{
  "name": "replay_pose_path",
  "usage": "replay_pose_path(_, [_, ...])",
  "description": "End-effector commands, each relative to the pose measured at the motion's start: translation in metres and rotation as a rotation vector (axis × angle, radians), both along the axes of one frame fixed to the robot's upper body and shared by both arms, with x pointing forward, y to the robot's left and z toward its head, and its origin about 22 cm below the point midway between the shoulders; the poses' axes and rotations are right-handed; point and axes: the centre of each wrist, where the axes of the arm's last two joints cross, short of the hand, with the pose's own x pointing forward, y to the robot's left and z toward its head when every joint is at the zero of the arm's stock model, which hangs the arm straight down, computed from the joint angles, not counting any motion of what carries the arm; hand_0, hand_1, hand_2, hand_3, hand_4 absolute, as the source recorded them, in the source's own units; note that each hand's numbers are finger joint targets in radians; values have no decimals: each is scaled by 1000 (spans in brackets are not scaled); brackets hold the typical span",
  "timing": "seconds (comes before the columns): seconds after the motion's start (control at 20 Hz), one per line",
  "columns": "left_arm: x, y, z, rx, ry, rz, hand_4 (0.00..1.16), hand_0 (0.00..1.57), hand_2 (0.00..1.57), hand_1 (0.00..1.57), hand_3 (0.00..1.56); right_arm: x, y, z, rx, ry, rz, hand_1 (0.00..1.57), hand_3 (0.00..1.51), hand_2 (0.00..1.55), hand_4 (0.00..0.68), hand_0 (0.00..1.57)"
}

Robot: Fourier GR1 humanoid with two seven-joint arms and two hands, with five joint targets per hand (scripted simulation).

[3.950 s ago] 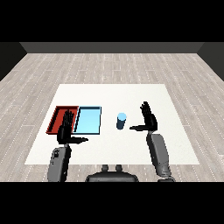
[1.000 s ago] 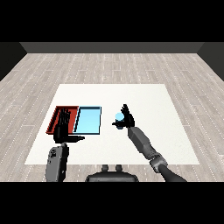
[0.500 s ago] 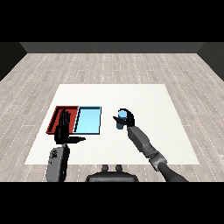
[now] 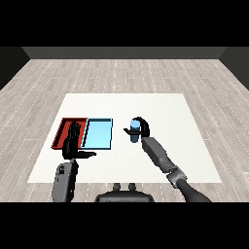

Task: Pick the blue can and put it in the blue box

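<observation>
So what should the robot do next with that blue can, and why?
Probably lift it and carry it toward the robot's left. The right hand is curled round the blue can, which is to the right of the light blue tray, outside it. The left hand, fingers straight, is over the red tray.

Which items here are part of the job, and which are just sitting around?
Part of the job:
blue can, held by the right hand
light blue tray

Just there:
red tray
left hand, open over the red tray
white table
</observation>
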Motion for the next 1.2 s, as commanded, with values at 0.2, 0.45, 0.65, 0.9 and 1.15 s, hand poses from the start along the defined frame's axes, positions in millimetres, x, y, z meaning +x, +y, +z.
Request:
replay_pose_path(0.2, [-5, -33, -10, 8, 72, -109, 0, 0, 0, 0, 0, 11, 5, 58, -118, -120, 37, 1432, 1399, 1449, 623, 1432])
replay_pose_path(0.45, [4, -63, -6, 42, 120, -149, 0, 0, 0, 0, 0, -5, 1, 70, -147, -199, 51, 1435, 1403, 1447, 617, 1435])
replay_pose_path(0.65, [7, -80, 2, 48, 157, -161, 0, 0, 0, 0, 0, 8, -12, 86, -186, -217, 62, 1419, 1404, 1447, 616, 1419])
replay_pose_path(0.9, [16, -87, -12, 23, 164, -220, 0, 0, 0, 0, 0, -43, -18, 87, -184, -213, 65, 1428, 1401, 1450, 616, 1428])
replay_pose_path(1.15, [28, -104, -10, 17, 212, -252, 0, 0, 0, 0, 0, -47, -28, 101, -210, -220, 67, 1438, 1401, 1451, 609, 1438])
